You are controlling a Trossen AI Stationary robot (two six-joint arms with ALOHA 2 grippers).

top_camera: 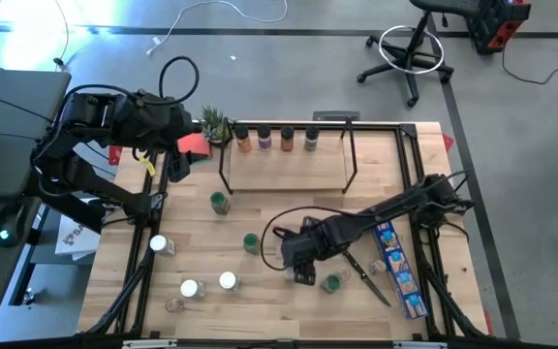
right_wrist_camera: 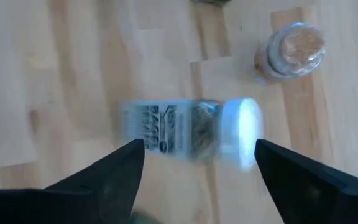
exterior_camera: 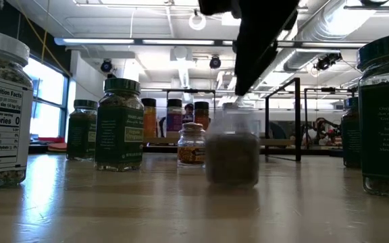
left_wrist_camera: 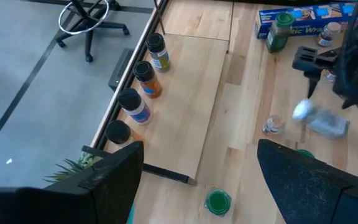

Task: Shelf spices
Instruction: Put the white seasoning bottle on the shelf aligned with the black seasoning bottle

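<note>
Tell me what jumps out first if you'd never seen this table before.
The right gripper hangs open over a white-capped jar lying on its side near the table's middle. Along the shelf's back edge four jars stand in a row, while other jars are scattered over the front of the table. The left gripper waits, open, near the shelf's left end.

Even, bright overhead lighting from white ceiling strip lights (exterior_camera: 147, 42) and a pale window (exterior_camera: 46, 101) leaves soft shadows on the light wooden table (top_camera: 260, 301), with sheen along its near surface, while the white-capped clear jar (right_wrist_camera: 191, 134) shows motion blur and the foreground jars sit in focus.
</note>
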